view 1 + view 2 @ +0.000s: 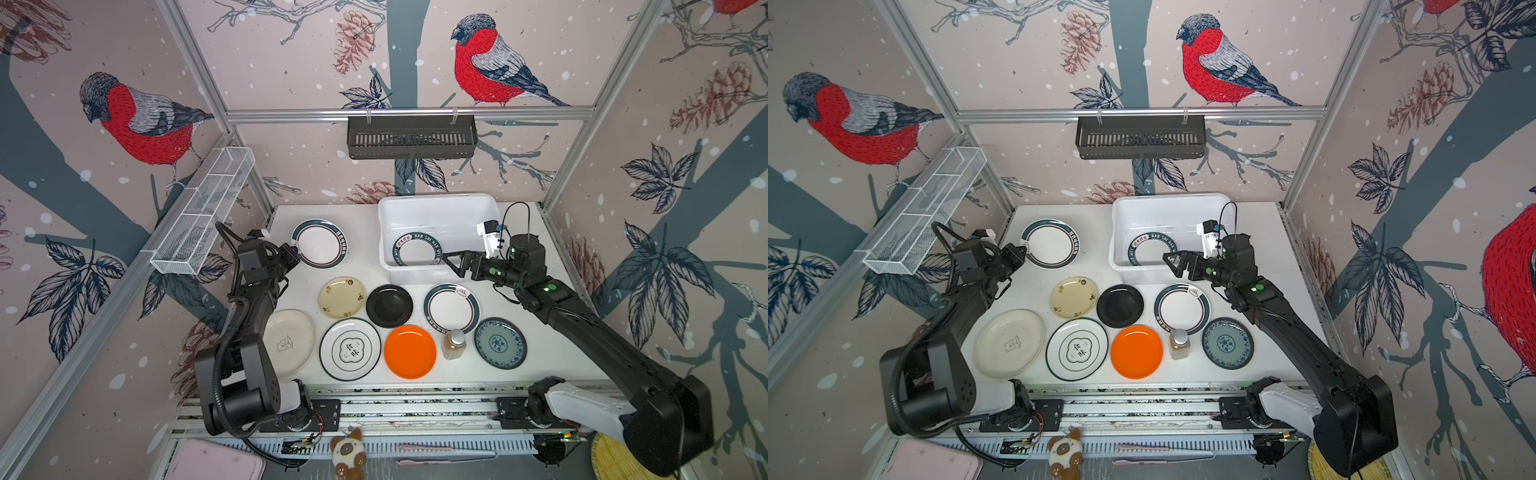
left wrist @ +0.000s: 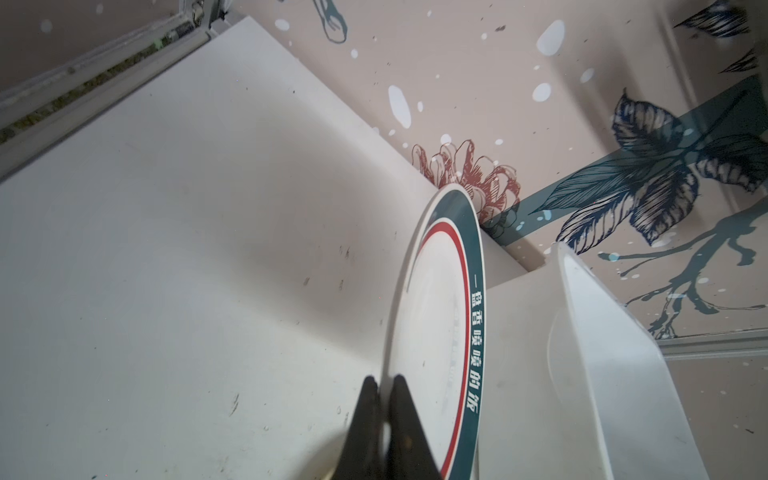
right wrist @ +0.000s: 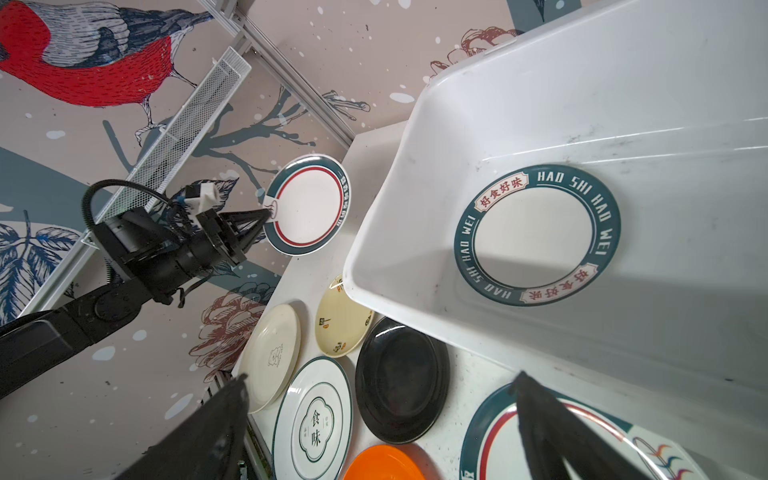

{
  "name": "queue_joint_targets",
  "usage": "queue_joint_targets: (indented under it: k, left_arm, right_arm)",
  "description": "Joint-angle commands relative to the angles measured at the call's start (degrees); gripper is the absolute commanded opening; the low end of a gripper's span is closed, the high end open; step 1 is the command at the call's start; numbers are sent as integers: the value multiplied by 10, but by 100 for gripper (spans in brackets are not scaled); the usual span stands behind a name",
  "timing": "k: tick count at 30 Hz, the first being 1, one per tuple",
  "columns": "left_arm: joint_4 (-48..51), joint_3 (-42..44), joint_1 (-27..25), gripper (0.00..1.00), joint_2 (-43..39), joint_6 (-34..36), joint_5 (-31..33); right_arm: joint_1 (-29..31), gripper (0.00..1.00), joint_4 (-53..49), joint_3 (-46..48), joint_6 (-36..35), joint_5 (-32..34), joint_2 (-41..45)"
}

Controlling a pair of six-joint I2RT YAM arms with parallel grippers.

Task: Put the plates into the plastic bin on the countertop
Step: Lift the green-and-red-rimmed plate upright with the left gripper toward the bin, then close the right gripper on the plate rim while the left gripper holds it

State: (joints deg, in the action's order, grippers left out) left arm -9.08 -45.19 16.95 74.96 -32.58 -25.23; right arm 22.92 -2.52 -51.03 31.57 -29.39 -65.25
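Jaws of the left gripper (image 2: 384, 380) clamp the teal-rimmed plate (image 2: 432, 324) by its thin rim, near the countertop's (image 1: 361, 232) far left corner, ready for the bin (image 1: 436, 198); the right gripper (image 1: 451, 262) hangs spread, empty.

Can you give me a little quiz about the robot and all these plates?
1. True or false: the left jaws are shut on the rim of a plate.
2. How many plates lie inside the bin? A) none B) one C) three
3. Fill in: the bottle stands between the blue-green plate and the ____ plate.

Key: 1 true; 2 B, the lettered plate; 3 orange plate.
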Motion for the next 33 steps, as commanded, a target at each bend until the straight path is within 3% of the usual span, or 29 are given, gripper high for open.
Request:
queue_joint_targets:
  k: [1,9,15,24,33]
  left_arm:
    - [-52,5,-13,0,-34,-16,-18]
    - [-62,-1,-72,0,-77,-28,-46]
    - [-17,-29,-144,0,-108,-6,-41]
    - [-18,-42,-207,0,-162,2,-67]
    - [-97,-23,-259,0,-166,-46,-97]
  right_arm:
    - [1,99,-43,-28,-37,30,-7]
    - [1,100,-46,-60,-36,56,-14]
    - [0,99,-26,-51,-18,50,-17]
    - [1,100,24,-62,25,20,-30]
    - [3,100,62,-84,58,-15,-63]
